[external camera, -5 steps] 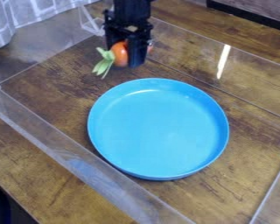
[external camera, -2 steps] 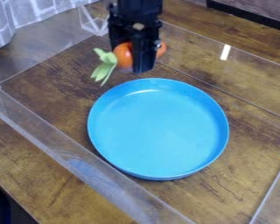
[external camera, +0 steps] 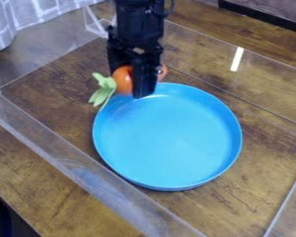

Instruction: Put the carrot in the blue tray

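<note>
While the claw (external camera: pixel 137 81) pinches it, the small orange carrot (external camera: pixel 121 77) trails green leaves above the blue tray (external camera: pixel 176 139) rim.

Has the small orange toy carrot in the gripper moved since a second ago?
Yes. The small orange toy carrot, shut in the gripper, has come down the picture toward the round blue plastic tray and now sits at its far rim.

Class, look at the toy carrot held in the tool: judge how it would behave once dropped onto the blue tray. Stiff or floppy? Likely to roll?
The carrot looks stiff: it keeps its shape in the tool. Its rounded body may roll a little, though the blue tray has a raised rim that should stop it. Only the green top seems likely to bend.
</note>
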### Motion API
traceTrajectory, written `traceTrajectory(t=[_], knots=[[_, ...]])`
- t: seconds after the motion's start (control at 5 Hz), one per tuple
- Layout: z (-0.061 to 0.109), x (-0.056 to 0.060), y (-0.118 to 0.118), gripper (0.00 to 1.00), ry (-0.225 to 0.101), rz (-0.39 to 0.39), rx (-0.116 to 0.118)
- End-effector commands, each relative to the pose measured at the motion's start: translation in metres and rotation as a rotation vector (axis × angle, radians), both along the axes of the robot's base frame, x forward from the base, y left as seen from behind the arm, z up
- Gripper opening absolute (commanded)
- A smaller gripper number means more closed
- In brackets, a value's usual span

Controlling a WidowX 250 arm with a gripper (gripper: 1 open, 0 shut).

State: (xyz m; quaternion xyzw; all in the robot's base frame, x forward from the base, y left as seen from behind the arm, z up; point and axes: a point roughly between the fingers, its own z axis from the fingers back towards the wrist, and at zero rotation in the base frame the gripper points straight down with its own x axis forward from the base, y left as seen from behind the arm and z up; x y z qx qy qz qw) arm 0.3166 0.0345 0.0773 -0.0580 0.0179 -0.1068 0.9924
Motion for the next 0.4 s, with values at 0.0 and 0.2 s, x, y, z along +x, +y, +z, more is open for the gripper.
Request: traceTrajectory(t=[0.0, 0.2], knots=[[0.0143, 0.0030, -0.0079, 0.00, -0.064, -0.017, -0.001], [0.0104, 0.0031, -0.0125, 0.00, -0.058, -0.023, -0.011]])
